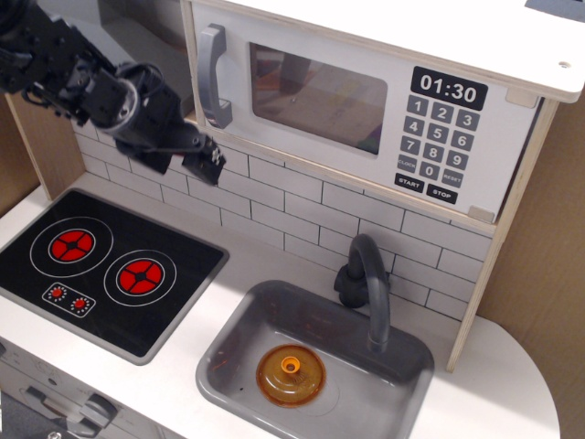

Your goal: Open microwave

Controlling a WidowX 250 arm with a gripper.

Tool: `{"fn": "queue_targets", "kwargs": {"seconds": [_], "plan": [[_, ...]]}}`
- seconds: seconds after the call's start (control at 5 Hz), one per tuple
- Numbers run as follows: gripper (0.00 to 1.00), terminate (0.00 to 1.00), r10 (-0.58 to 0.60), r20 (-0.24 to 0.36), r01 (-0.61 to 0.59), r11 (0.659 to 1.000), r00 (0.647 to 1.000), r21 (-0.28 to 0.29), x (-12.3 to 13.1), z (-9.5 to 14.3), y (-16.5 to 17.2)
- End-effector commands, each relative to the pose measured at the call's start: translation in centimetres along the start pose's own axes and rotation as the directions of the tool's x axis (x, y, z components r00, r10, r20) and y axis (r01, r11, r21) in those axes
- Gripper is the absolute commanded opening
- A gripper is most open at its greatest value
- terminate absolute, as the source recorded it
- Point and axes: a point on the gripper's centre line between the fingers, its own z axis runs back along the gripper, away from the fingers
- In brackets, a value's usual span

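The white microwave (366, 101) sits up on the shelf with its door closed, showing a clear window, a 01:30 clock display and a grey keypad. Its grey vertical handle (211, 75) is at the door's left edge. My black gripper (205, 162) comes in from the upper left. It hangs just below the handle's lower end, in front of the tiled wall, and touches nothing. Its fingers are wide open and hold nothing.
The grey range hood (137, 37) is left of the microwave, partly hidden by my arm. Below are a black two-burner stove (101, 274), a grey sink (238, 338) holding an orange lid (291, 373), and a dark faucet (370, 283).
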Motion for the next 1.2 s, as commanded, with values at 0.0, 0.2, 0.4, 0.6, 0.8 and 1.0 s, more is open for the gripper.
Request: {"fn": "queue_targets", "kwargs": {"seconds": [0.0,0.2,0.4,0.6,0.8,1.0], "plan": [[1.00,0.00,-0.043,0.127,0.048,0.998,0.991,-0.038,3.7,2.9,-1.1],[1.00,0.00,-0.042,0.171,0.047,0.999,0.984,-0.027,4.4,2.9,-1.7],[1.00,0.00,-0.024,0.213,0.025,1.000,0.977,0.000,5.6,2.9,-1.5],[0.00,0.00,-0.024,0.226,0.022,1.000,0.974,0.011,6.2,2.8,-1.5],[0.00,0.00,0.019,0.189,-0.016,1.000,0.982,-0.019,6.3,2.9,-1.3],[0.00,0.00,0.051,0.199,-0.044,0.998,0.979,-0.042,6.3,3.0,-1.3]]}}
